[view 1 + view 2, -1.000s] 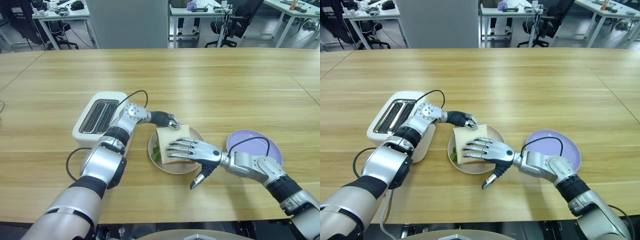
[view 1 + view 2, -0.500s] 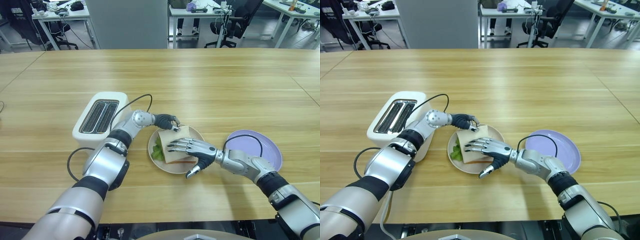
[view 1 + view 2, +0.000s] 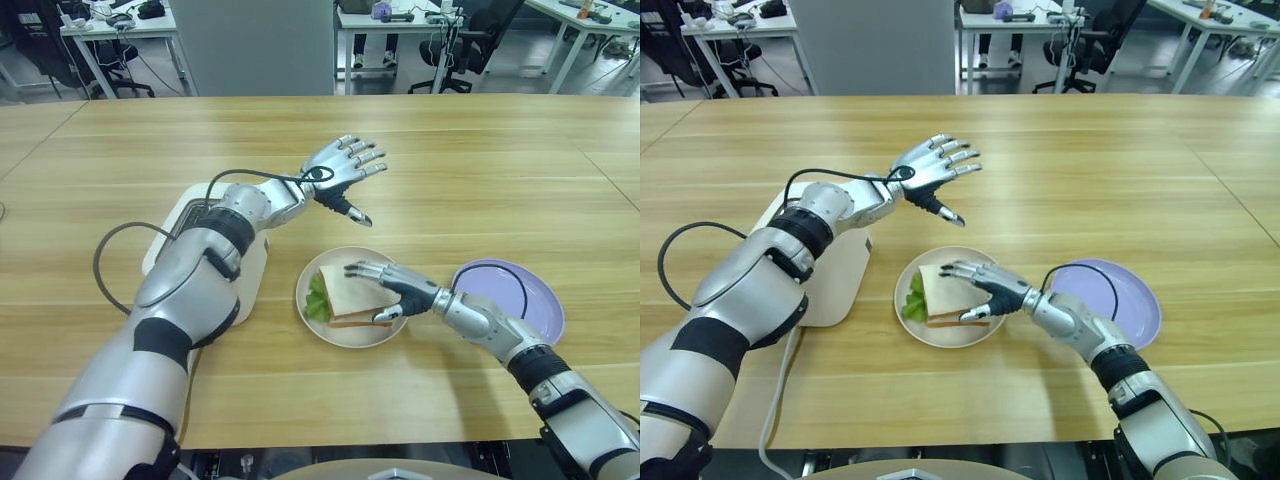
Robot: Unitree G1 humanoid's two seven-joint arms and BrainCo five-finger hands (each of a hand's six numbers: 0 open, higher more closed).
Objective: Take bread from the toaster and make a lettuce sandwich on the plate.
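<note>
A sandwich (image 3: 347, 297) of two bread slices with green lettuce (image 3: 318, 300) sticking out on its left lies on the beige plate (image 3: 345, 338). My right hand (image 3: 392, 285) moves above the sandwich's right edge, fingers spread over the top slice and holding nothing. My left hand (image 3: 341, 171) hangs raised above the table behind the plate, fingers spread open and empty. The white toaster (image 3: 247, 281) stands left of the plate, mostly hidden by my left arm.
A purple plate (image 3: 532, 300) with nothing on it sits right of the beige plate, under my right forearm. The toaster's cable (image 3: 779, 395) runs down toward the table's front edge. Bare wooden table stretches behind.
My left hand let go of the top slice and rose up and back, opening its fingers. My right hand moved above the sandwich's right edge. The sandwich now lies flat on the plate.
</note>
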